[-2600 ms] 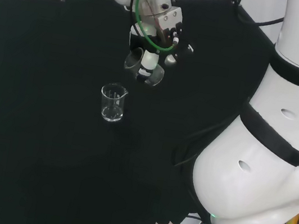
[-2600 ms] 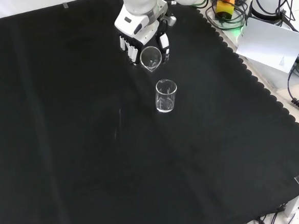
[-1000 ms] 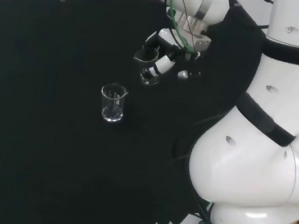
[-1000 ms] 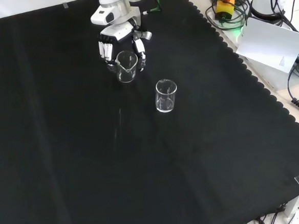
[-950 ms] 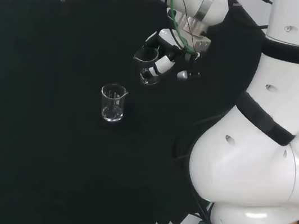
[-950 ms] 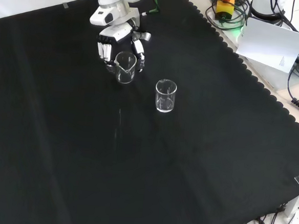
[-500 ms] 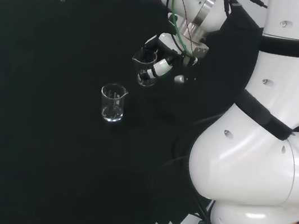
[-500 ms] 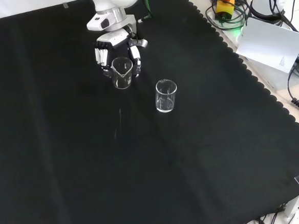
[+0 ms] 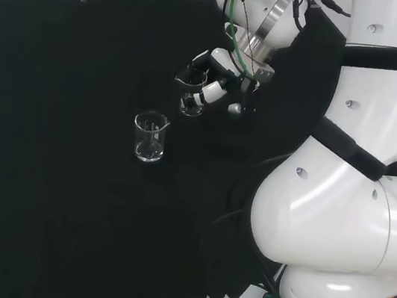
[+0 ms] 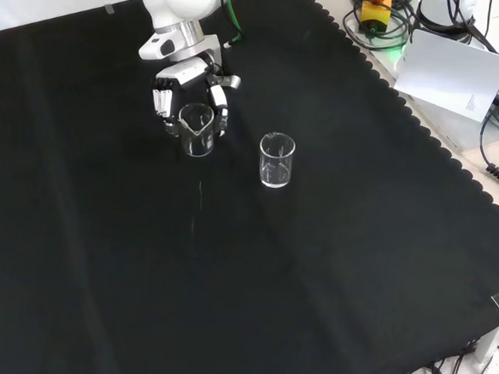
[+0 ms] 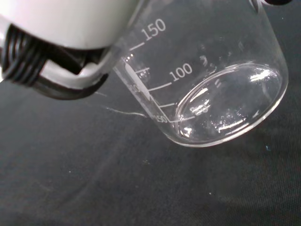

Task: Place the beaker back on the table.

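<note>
Since the earliest picture the robot hand has carried its beaker leftward and nearer in the front view, and the glass, then tipped with its mouth toward the camera, now stands close to upright. In the last half second it has shifted a little more to the left and lower. The second beaker has stayed where it was on the tabletop.

The robot hand's fingers are curled round the beaker from behind and at its sides, so the glass hangs just below and in front of the palm. In the head view the beaker sits at the left tip of the robot hand, up and right of the second beaker. In the wrist view the beaker is close to the cloth, slightly tilted; whether its base touches cannot be told
</note>
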Controlling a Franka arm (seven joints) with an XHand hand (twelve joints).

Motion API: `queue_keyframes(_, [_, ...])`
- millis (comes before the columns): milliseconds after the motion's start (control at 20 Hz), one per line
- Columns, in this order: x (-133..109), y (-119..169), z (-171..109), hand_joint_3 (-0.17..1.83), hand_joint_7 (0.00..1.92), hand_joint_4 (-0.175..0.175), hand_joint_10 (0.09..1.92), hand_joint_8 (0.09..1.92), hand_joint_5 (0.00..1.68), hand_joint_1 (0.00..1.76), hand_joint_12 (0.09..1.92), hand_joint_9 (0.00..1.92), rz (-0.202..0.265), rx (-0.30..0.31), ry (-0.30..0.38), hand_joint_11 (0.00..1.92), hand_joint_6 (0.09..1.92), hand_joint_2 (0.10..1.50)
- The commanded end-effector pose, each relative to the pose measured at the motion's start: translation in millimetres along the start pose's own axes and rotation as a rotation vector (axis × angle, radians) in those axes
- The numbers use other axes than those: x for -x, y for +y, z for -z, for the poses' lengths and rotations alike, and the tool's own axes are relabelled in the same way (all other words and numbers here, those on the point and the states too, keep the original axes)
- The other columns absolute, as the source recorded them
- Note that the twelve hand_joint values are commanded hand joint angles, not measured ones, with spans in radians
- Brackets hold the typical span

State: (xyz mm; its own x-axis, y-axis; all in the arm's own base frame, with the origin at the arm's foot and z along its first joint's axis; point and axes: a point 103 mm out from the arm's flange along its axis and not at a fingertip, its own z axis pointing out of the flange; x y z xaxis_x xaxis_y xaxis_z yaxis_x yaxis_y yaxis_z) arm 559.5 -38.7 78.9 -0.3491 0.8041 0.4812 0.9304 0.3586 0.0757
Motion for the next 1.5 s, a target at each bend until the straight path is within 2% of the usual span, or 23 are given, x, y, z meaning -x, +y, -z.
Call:
queue_keyframes(50, [1,3,-13,0.64,1.26,-0.175,0.49,0.73,1.2,1.31,0.65,1.55,-0.032,-0.03,0.012,1.23,0.76,0.68])
queue_keyframes(400, [8,2,-22,0.64,1.26,-0.175,0.49,0.73,1.2,1.31,0.65,1.55,-0.063,-0.043,0.034,1.23,0.76,0.68])
queue_keyframes(800, [20,-2,-24,0.64,1.26,-0.175,0.49,0.73,1.2,1.31,0.66,1.55,-0.087,-0.01,0.051,1.23,0.77,0.68])
queue_keyframes(850, [21,-3,-24,0.71,1.32,-0.155,0.48,0.68,1.19,1.31,0.66,1.54,-0.087,-0.009,0.048,1.24,0.79,0.64])
queue_keyframes(950, [22,-3,-23,0.78,1.38,-0.067,0.46,0.61,1.18,1.3,0.68,1.49,-0.08,-0.016,0.048,1.26,0.84,0.59])
queue_keyframes(1000, [22,-4,-22,0.79,1.38,-0.034,0.45,0.59,1.18,1.3,0.68,1.47,-0.075,-0.019,0.045,1.26,0.85,0.59])
queue_keyframes(1050, [21,-4,-21,0.79,1.38,-0.016,0.45,0.58,1.18,1.3,0.68,1.46,-0.071,-0.019,0.044,1.27,0.86,0.58])
queue_keyframes(1100, [20,-3,-20,0.71,1.35,-0.008,0.43,0.6,1.16,1.29,0.71,1.42,-0.067,-0.022,0.042,1.26,0.85,0.64])
queue_keyframes(1200, [20,-2,-18,0.55,1.31,-0.004,0.42,0.63,1.12,1.28,0.77,1.37,-0.056,-0.052,0.048,1.25,0.84,0.73])
queue_keyframes(1300, [19,0,-18,0.63,1.11,-0.055,0.4,0.7,0.92,1.22,0.9,1.28,-0.049,-0.103,0.051,1.06,0.87,0.61])
queue_keyframes(1400, [19,0,-19,0.72,0.95,-0.068,0.43,0.77,0.77,1.18,1.06,1.19,-0.05,-0.139,0.05,0.88,0.91,0.51])
queue_keyframes(1500, [19,0,-18,0.77,0.9,-0.071,0.47,0.81,0.72,1.17,1.12,1.14,-0.049,-0.16,0.049,0.81,0.94,0.48])
